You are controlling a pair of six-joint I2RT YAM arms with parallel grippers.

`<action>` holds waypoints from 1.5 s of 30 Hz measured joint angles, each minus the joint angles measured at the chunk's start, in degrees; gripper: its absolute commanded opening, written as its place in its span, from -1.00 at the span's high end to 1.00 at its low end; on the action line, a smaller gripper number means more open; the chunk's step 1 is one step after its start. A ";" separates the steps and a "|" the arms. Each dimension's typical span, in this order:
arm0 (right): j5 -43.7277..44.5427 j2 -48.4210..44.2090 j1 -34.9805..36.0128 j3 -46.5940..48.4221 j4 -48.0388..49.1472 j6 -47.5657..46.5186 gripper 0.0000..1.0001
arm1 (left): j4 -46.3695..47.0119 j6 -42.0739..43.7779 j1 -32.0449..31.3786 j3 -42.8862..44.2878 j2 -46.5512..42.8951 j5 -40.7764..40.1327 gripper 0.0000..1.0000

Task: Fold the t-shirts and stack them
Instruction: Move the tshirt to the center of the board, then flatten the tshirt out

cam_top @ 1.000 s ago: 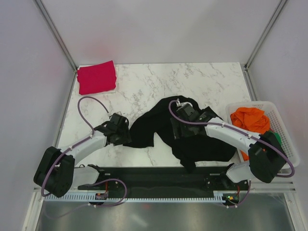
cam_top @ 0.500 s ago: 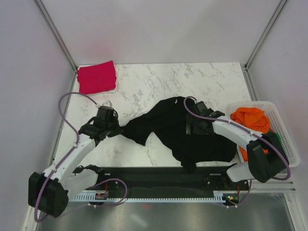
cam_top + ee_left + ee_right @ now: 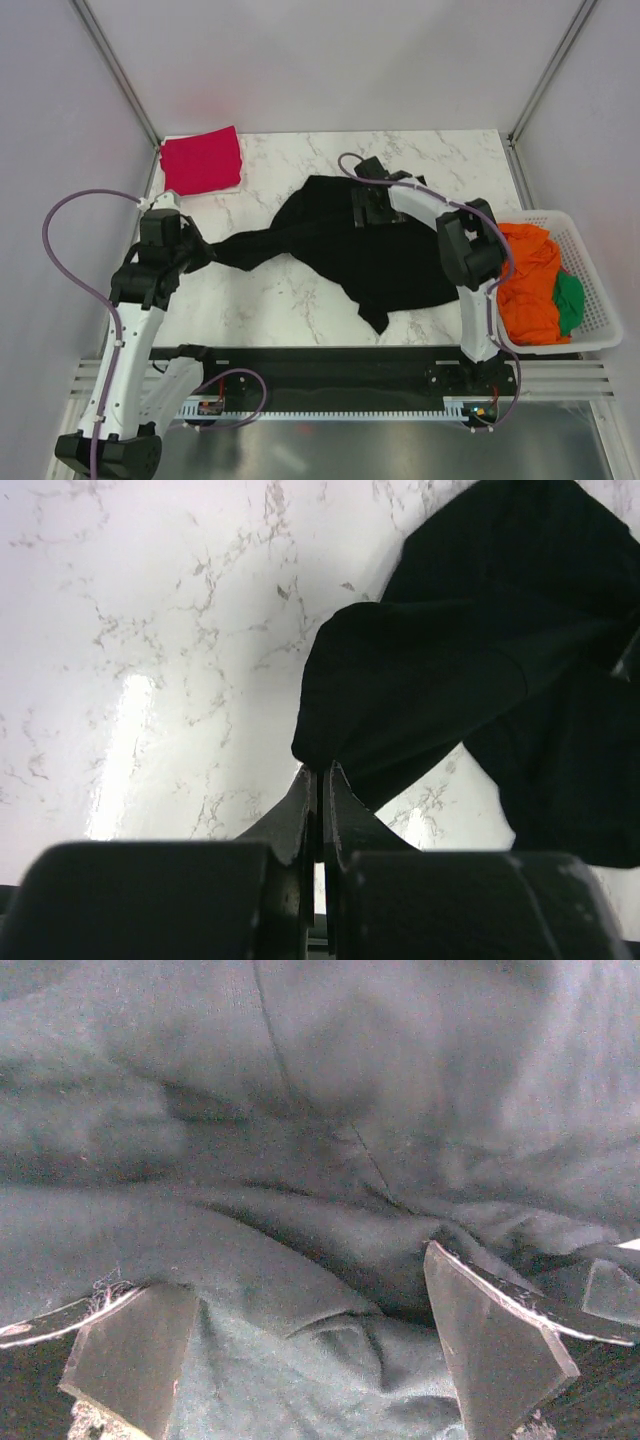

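A black t-shirt [image 3: 340, 250] lies crumpled across the middle of the marble table, drawn out into a strip toward the left. My left gripper [image 3: 205, 255] is shut on the end of that strip; in the left wrist view the fingers [image 3: 320, 785] pinch the black cloth [image 3: 450, 660]. My right gripper [image 3: 367, 205] stands open over the shirt's far part. Its fingers [image 3: 130, 1350] rest low on the wrinkled black fabric [image 3: 320, 1160], which fills the right wrist view. A folded red t-shirt [image 3: 202, 160] lies at the far left corner.
A white basket [image 3: 590, 340] at the right edge holds an orange t-shirt [image 3: 525, 280] and a green one [image 3: 568, 300]. Grey walls with metal posts enclose the table. A black rail runs along the near edge between the arm bases.
The left gripper shut on the black shirt's edge and pulled it left and back, stretching the cloth. The right gripper moved toward the table's far side, staying open over the shirt.
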 measured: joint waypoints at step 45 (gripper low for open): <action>-28.68 -40.63 4.26 -51.54 20.63 10.78 -0.05 | 7.69 0.98 1.01 -12.61 -13.42 3.65 0.96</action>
